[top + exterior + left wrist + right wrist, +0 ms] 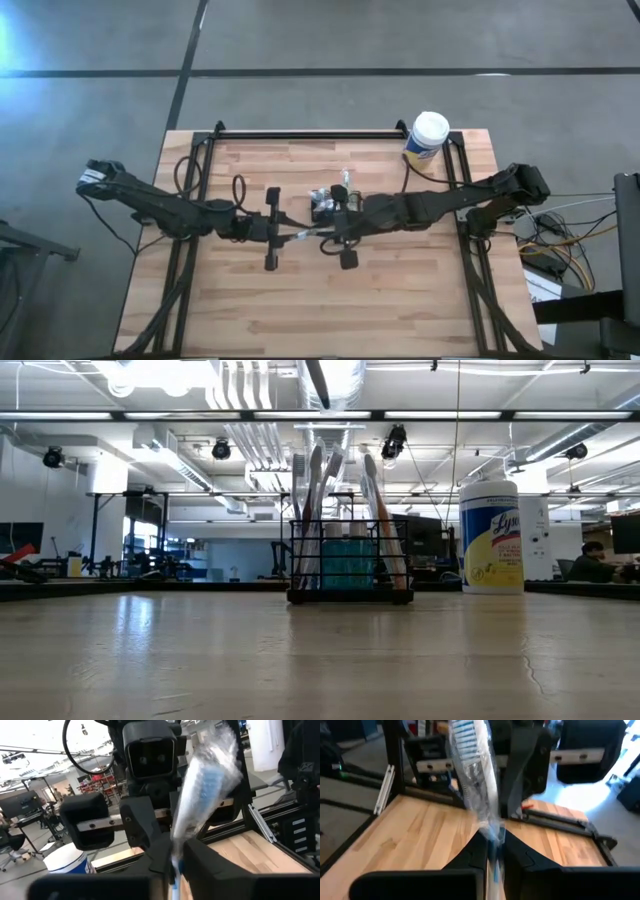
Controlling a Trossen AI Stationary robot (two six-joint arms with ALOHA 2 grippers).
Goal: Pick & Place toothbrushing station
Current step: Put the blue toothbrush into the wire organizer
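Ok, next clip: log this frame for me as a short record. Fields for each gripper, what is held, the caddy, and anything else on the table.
left gripper: over table centre, fingers closed on the wrapped toothbrush
right gripper: facing the left one, shut on the same wrapped toothbrush
caddy: black wire mesh, upright on the table, toothbrushes standing in it
wipes canister: upright at the far right corner

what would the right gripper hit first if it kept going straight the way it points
Most likely the left gripper facing it just ahead; both hold the wrapped toothbrush between them. The right gripper is shut on it, though depth is unclear.
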